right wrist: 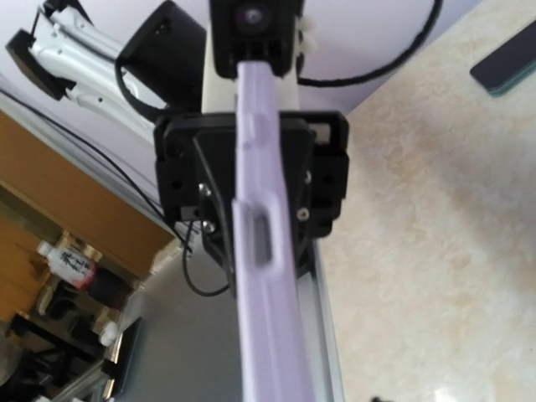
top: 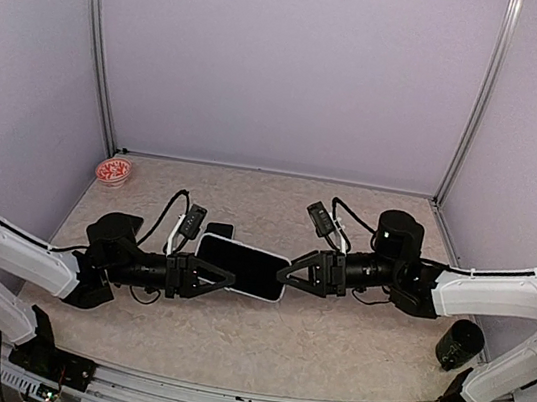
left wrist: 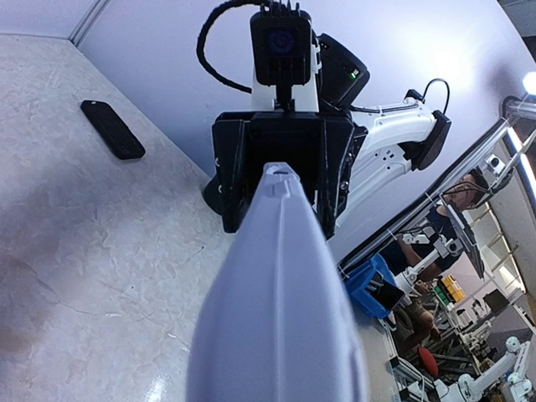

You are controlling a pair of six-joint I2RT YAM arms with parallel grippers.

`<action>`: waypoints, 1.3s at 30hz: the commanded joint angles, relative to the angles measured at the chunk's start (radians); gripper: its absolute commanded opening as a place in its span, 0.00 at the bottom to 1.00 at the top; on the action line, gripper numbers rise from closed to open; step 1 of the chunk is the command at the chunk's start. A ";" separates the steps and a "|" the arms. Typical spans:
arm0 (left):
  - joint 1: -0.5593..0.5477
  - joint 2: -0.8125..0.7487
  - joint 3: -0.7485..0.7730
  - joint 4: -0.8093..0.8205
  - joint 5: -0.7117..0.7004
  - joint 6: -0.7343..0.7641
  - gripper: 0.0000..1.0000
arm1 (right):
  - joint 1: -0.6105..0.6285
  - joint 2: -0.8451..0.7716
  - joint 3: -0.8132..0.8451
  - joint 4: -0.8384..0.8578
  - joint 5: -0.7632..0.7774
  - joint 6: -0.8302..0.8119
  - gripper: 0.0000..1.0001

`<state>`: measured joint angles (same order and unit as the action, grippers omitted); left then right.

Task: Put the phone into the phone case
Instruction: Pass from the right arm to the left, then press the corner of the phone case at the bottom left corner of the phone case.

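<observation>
Phone case (top: 239,265): pale lavender, held level between my two sets of jaws and spanning the gap from one to the other. Seen from above, its upper face looks dark inside a light rim. My right wrist camera looks along one side edge, where a button cut-out shows.

Left gripper (top: 225,277): jaws clamped together on the case's left end.

Right gripper (top: 285,272): jaws stand at the case's opposite end (whether they press on it or sit slightly apart, I cannot tell).

Phone (top: 221,229): a small dark slab lying flat on the table (top: 255,361), just beyond my left jaws on their far side and outside the case.

Round red-patterned dish (top: 113,172): well beyond my left jaws, in the far left corner.

Black cup (top: 460,343): well behind my right jaws, beside that arm.
</observation>
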<state>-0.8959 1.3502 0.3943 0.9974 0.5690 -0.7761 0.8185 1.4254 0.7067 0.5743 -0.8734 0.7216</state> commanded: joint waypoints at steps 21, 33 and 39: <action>-0.005 -0.040 -0.009 0.060 -0.052 0.045 0.00 | 0.050 0.128 -0.037 0.177 -0.020 0.135 0.45; -0.014 -0.085 0.020 -0.085 -0.102 0.120 0.00 | 0.050 0.133 -0.013 0.129 0.000 0.195 0.00; -0.015 -0.111 0.029 -0.138 -0.118 0.135 0.00 | 0.050 0.082 0.019 -0.037 0.034 0.068 0.46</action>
<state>-0.9047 1.2743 0.3843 0.8768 0.4812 -0.7212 0.8619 1.5482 0.6788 0.6975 -0.8898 0.8593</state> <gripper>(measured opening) 0.107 0.218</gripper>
